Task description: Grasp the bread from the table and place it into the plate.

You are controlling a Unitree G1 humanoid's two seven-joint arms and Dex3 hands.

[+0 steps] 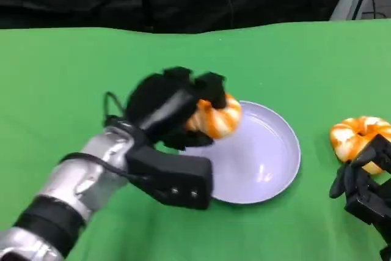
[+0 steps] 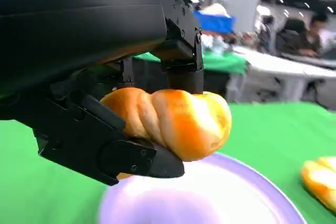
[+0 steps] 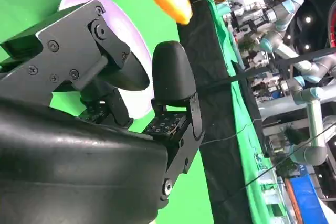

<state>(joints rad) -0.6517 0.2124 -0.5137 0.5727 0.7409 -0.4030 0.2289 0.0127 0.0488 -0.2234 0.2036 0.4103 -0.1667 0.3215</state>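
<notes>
Bread held over the plate's left rim.
I see my left hand [image 1: 168, 105] clamped on 1 bread [image 1: 215, 116] above the plate [image 1: 278, 172]; right of the plate, a second bread [image 1: 357, 139] lies by my empty, closed right hand [image 1: 363, 184].

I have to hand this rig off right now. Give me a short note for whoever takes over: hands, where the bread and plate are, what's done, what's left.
Left hand: grips a twisted bread roll, held above the far-left rim of the plate; in the left wrist view the roll hangs clear of the plate surface.
Right hand: holds nothing, fingers closed, at the table's right edge, just next to a second bread roll lying on the green cloth to the right of the plate.
Done: first roll picked up and carried to the plate.
Left: lower and release it in the plate. The second roll is not yet grasped.
</notes>
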